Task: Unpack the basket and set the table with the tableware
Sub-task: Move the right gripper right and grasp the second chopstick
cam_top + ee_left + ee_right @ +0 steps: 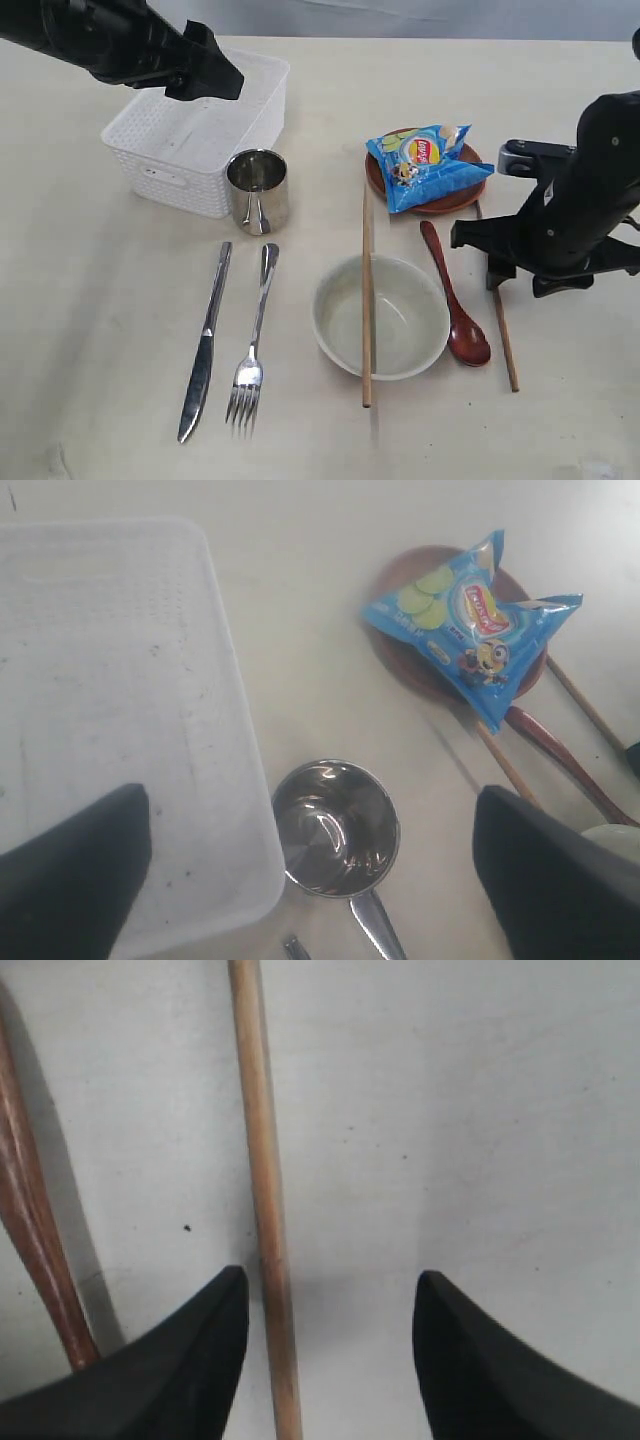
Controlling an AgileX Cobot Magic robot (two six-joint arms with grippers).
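So, nearest the camera on the pale surface (90, 340), a steel knife (205, 345) and fork (252, 345) are laid side by side, with their handles pointed away toward the cup. Just right of them a cream bowl (410, 325) is set upright. One wooden chopstick (367, 250) is laid straight across its rim, sticking out at both ends. A dark red spoon (468, 340) is parked right beside the bowl, scoop end nearest. The second chopstick (506, 340) is laid flat just past the spoon, and the right gripper (330, 1300) is poised over it with fingers apart, one on each side. The stick is straddled rather than pinched: it's close to one finger, and a clear gap is seen at the other.

Further back, a shiny steel cup (258, 190) is stood upright, tucked right up against the corner of the white basket (180, 150); actual contact can't be told. At about the same depth on the right, a reddish-brown plate (440, 205) is mostly covered by a blue chip bag (425, 165) laid on top. Farthest back, the left gripper (310, 810) is held above the basket's corner and the cup, spread wide apart, with nothing gripped
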